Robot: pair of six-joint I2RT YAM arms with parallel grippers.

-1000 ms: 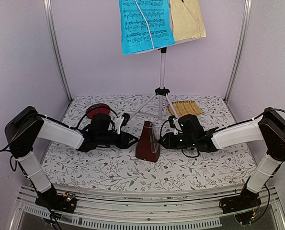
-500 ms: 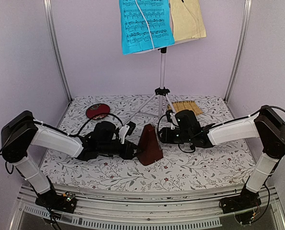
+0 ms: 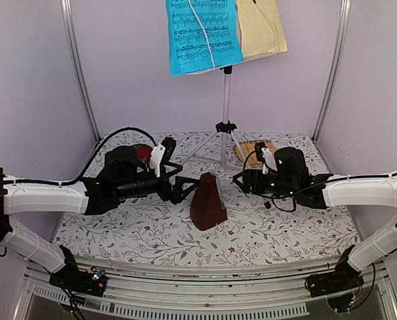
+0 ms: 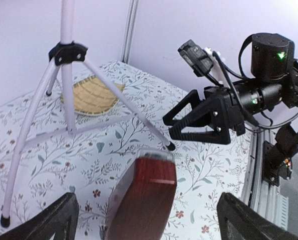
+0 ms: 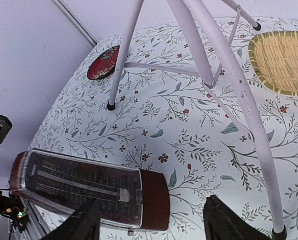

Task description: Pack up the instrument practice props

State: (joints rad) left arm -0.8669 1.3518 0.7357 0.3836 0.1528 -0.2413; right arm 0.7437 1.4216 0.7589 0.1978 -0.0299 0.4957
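The dark red-brown metronome [image 3: 207, 201] stands upright on the floral table between my two grippers. My left gripper [image 3: 178, 184] is just left of it, open, with the metronome's top [image 4: 143, 200] between and beyond the fingers [image 4: 48, 222] and apart from them. The right gripper [image 3: 241, 179] is open to its right, empty; the metronome's clear front [image 5: 88, 190] faces it. Behind stands the silver tripod music stand [image 3: 225, 100], with a blue sheet [image 3: 203, 33] and a pale-yellow sheet [image 3: 259, 27] on its desk.
A red plate [image 3: 143, 152] lies at the back left, partly hidden by my left arm. A woven mat [image 3: 255, 150] lies at the back right, by the tripod legs [image 5: 204, 65]. Metal frame posts [image 3: 78, 67] stand at the back corners.
Both grippers opened wide and drew back from the metronome, the left one rising. The metronome stays upright where it stood.
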